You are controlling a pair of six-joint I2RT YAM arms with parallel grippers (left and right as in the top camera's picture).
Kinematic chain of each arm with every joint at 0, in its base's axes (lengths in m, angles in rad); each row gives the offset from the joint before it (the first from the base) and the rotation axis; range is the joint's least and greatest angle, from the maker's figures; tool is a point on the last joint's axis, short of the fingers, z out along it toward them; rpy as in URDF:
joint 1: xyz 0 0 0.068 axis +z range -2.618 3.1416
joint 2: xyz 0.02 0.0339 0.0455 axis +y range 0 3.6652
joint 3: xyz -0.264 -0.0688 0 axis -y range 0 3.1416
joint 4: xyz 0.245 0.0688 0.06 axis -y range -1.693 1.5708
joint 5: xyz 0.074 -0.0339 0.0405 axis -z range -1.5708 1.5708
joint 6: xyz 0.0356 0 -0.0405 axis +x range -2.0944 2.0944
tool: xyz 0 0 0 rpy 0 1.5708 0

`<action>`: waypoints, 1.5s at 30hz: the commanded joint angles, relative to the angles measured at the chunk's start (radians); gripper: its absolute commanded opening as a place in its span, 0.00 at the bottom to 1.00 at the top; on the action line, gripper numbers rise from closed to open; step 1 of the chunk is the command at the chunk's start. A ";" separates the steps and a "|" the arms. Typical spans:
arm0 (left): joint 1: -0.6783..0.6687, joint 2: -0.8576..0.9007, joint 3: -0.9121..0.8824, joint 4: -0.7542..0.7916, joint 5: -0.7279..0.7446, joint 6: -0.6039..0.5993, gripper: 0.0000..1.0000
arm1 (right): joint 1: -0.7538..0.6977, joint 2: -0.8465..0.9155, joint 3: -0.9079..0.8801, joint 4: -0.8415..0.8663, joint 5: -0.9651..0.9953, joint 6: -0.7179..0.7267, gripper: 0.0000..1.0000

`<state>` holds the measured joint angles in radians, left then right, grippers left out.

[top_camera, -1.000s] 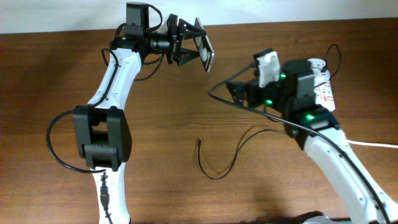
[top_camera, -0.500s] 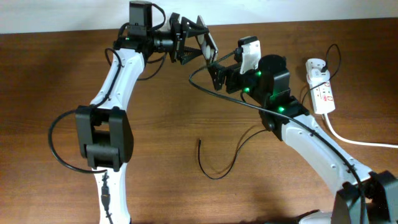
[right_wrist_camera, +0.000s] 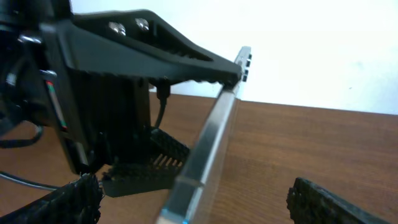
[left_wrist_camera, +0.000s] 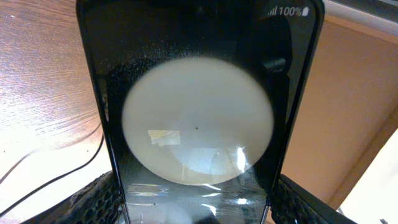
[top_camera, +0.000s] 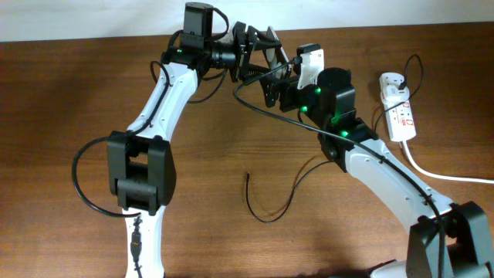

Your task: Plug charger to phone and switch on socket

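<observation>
Left gripper (top_camera: 258,55) clamped on phone (left_wrist_camera: 199,124), raised; right gripper (top_camera: 272,86) spread wide, empty, just before the phone's edge. Charger (top_camera: 248,193) slack on table (top_camera: 77,93) behind right gripper, socket (top_camera: 400,116) farther off. Phone's lower end hidden in left grip.

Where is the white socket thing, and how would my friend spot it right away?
Start at the brown wooden table and go to its far right side. A long white plastic power strip lies flat there. Nothing else nearby has little red marks on top, and a thick white cord trails away from one end.
</observation>
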<state>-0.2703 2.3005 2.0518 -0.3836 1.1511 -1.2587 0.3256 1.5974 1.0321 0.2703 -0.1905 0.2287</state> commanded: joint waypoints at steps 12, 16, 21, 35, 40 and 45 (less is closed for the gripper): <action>-0.044 -0.006 0.020 0.009 0.030 -0.013 0.00 | 0.008 0.013 0.013 0.016 0.046 -0.002 0.70; -0.044 -0.006 0.021 0.009 0.030 -0.013 0.00 | 0.008 0.013 0.013 0.019 0.046 -0.002 0.57; -0.047 -0.006 0.020 0.009 0.030 -0.013 0.00 | 0.008 0.013 0.013 0.018 0.045 -0.002 0.35; -0.050 -0.006 0.020 0.009 -0.008 -0.013 0.99 | 0.008 0.013 0.013 0.019 0.045 -0.002 0.04; -0.047 -0.006 0.020 0.008 0.012 0.026 0.99 | 0.001 0.013 0.014 0.019 0.131 -0.002 0.04; -0.010 -0.006 0.020 0.008 0.058 0.056 0.99 | -0.110 0.013 0.014 0.018 0.139 0.019 0.04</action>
<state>-0.2985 2.3005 2.0556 -0.3767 1.1759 -1.2430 0.2604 1.6115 1.0306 0.2737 -0.0673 0.2317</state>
